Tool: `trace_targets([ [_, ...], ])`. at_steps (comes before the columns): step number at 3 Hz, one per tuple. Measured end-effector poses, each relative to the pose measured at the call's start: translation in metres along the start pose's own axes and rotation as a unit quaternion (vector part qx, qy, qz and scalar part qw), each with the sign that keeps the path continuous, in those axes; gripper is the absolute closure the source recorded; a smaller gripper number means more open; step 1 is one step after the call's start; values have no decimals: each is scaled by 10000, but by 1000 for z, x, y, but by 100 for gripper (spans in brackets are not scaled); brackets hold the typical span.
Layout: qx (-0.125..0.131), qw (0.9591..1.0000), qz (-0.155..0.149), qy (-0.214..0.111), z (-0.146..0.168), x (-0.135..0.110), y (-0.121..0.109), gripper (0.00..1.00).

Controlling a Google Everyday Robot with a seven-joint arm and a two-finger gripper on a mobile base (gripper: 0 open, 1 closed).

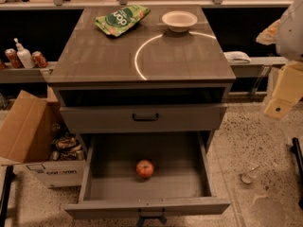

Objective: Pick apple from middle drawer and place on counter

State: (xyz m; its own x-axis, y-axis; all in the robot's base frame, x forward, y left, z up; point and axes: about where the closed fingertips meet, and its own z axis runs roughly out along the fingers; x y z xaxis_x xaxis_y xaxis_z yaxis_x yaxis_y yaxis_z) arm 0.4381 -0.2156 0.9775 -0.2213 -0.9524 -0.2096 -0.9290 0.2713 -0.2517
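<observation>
The apple [145, 169] is small, red with yellowish patches, and lies on the grey floor of the middle drawer [109, 178], near the middle. The drawer is pulled wide open, with its front panel and dark handle at the bottom edge of the view. The counter [104, 56] is the grey-brown wood-grain cabinet top with a thin white arc. My gripper [282, 96] hangs at the far right, off the cabinet's right side, about level with the counter's front edge and well away from the apple.
A green snack bag [120, 19] and a white bowl [179, 20] sit at the back of the counter. Above the open drawer is a closed drawer front with a slim black handle [145, 117]. An open cardboard box [28, 136] stands on the floor at left. A spoon [247, 176] lies on the floor at right.
</observation>
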Motion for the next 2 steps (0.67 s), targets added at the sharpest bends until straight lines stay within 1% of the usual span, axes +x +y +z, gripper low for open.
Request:
trace_targets([
  [1, 1, 10000, 0, -2, 0, 0, 0, 0],
  [2, 65, 9999, -2, -121, -3, 0, 0, 0],
])
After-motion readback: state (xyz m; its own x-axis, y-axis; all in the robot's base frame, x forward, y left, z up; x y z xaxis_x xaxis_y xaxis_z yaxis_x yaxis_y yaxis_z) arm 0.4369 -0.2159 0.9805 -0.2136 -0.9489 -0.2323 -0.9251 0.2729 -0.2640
